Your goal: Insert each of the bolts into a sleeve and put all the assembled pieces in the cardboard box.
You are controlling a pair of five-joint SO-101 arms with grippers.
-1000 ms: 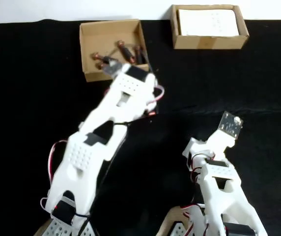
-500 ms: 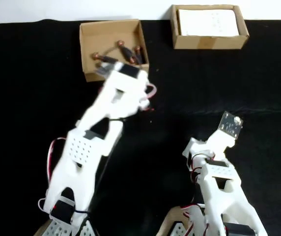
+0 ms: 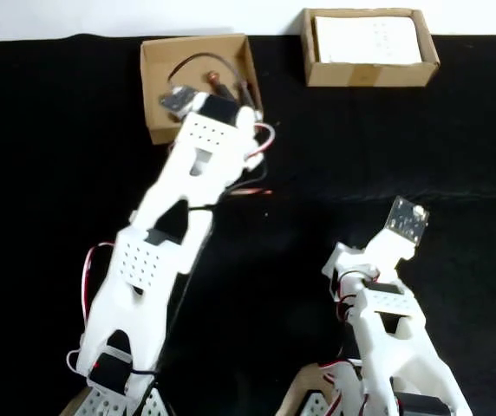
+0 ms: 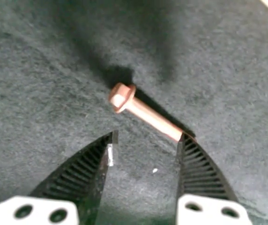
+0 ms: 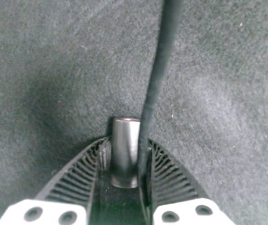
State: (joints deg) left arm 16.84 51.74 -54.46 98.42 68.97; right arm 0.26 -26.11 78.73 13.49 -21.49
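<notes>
My left arm (image 3: pixel 170 225) stretches across the black table (image 3: pixel 456 130) to the box (image 3: pixel 157 132) at its far edge. My right gripper (image 5: pixel 127 142), on the table's right half, is clenched on a sleeve (image 5: pixel 125 157). My left gripper (image 4: pixel 146 137) is spread, with a bolt (image 4: pixel 141 112) lying on dark cloth just past its tips.

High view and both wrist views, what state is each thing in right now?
Bolt: lying flat on the dark cloth, bare.
Sleeve: gripped, no bolt in its open end.
Left gripper: open, the bolt just ahead of it.
Right gripper: shut on the sleeve.
Box with pieces: open-topped, several pieces inside.
Box with white sheet: open-topped, white sheet inside.
</notes>
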